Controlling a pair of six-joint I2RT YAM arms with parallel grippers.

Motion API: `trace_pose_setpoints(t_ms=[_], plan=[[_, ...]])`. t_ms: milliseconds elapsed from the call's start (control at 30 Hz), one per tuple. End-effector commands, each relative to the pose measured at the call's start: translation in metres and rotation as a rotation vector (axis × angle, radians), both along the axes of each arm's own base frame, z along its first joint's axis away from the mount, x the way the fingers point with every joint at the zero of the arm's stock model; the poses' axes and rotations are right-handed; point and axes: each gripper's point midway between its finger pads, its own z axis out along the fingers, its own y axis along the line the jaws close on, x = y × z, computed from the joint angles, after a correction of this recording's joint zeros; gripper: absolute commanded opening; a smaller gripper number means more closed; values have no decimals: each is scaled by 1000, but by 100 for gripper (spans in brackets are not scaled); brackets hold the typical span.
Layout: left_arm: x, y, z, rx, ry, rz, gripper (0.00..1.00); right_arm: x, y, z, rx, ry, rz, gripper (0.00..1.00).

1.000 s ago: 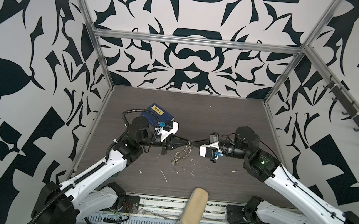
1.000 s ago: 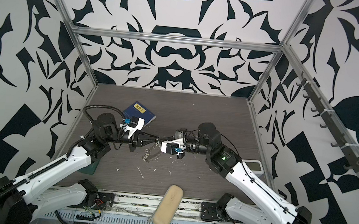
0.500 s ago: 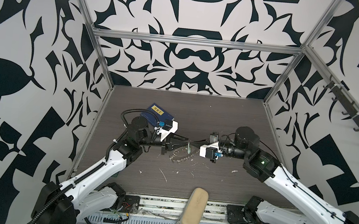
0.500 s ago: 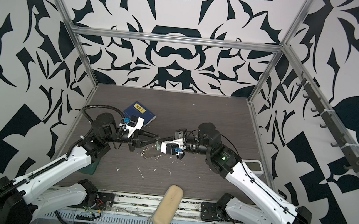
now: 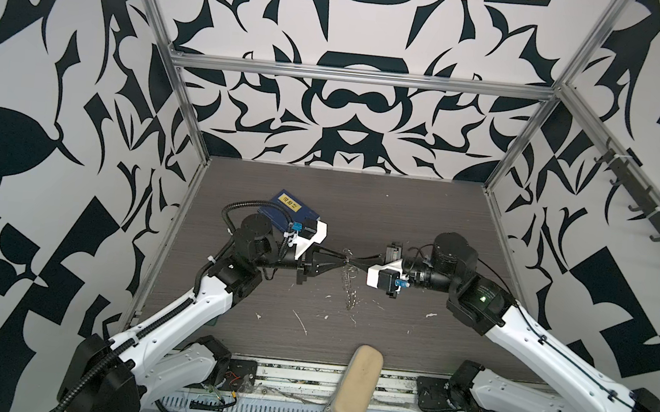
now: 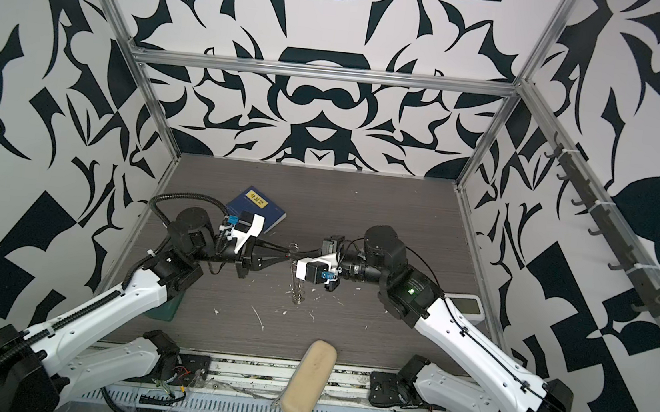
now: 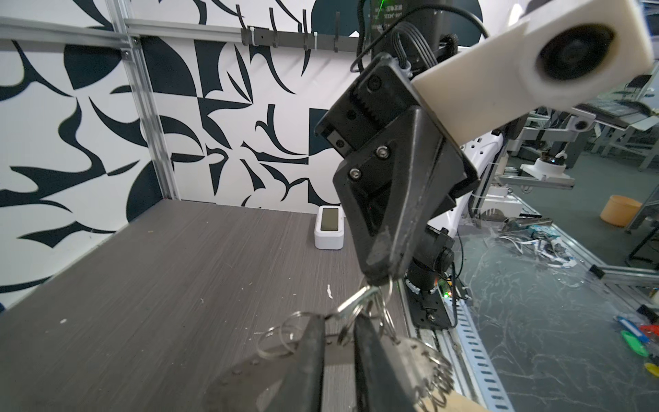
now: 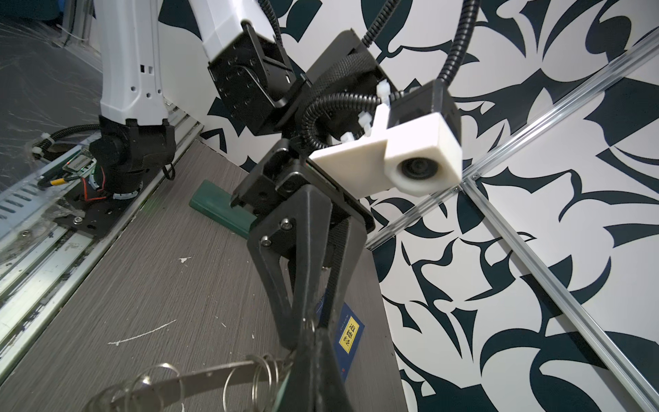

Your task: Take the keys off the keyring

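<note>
The keyring (image 5: 348, 288) has swung round: a second ago it hung slanted with its face showing, and now it hangs thin and straight down in the air over the middle of the worktop (image 5: 402, 214), so I think it only turned and nothing is freed yet. Your right jaws are clamped on its small rings (image 8: 265, 371), while your left jaws sit nearly together there, and I cannot tell if they grip
</note>
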Motion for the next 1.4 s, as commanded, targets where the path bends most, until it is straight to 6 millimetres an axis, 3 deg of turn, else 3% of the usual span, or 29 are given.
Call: trace_pose_setpoints(t_ms=[0, 233, 467, 800, 933, 1200, 1367], plan=[[2, 2, 9, -16, -19, 31, 13, -1, -1, 27, 75, -59, -2, 0], [10, 3, 8, -6, -22, 89, 0, -1, -5, 25, 72, -59, -23, 0], [10, 8, 9, 10, -65, 121, 0, 2, -12, 16, 55, -44, -69, 0], [26, 14, 7, 106, -137, 236, 0, 15, -19, -22, -30, 51, -162, 0], [30, 15, 6, 156, -167, 273, 0, 19, -17, -29, -37, 94, -180, 0], [38, 19, -10, 341, -241, 346, 0, 28, -19, -17, 13, 198, -248, 28], [39, 23, -19, 436, -283, 353, 0, 31, -20, -8, 88, 268, -275, 32]])
